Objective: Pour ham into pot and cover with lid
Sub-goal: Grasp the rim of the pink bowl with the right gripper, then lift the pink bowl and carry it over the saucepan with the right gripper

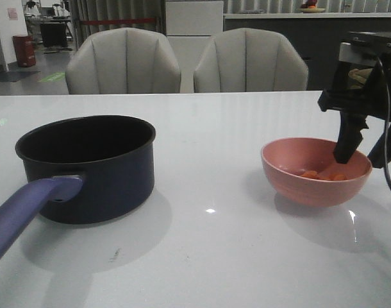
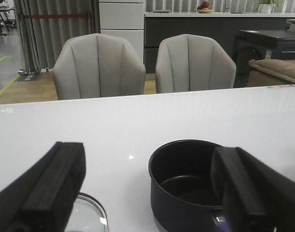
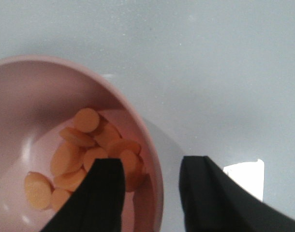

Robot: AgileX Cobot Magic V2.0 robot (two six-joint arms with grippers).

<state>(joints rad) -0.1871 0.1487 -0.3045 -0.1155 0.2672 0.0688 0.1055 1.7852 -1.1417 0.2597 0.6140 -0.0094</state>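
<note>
The dark navy pot (image 1: pixel 93 168) with its purple-blue handle (image 1: pixel 25 212) stands at the table's left and looks empty; it also shows in the left wrist view (image 2: pixel 186 183). Orange-pink ham slices (image 3: pixel 89 154) lie in a salmon-pink bowl (image 1: pixel 316 171) at the right; the bowl also shows in the right wrist view (image 3: pixel 138 125). My right gripper (image 3: pixel 150 193) is open and straddles the bowl's right rim, one finger inside, one outside. My left gripper (image 2: pixel 147 193) is open and empty, above the table near the pot. The glass lid (image 2: pixel 89 215) lies left of the pot, only its rim showing.
Two grey chairs (image 1: pixel 125 64) stand behind the table's far edge. The white table (image 1: pixel 208 256) has bare surface between pot and bowl and in front of them.
</note>
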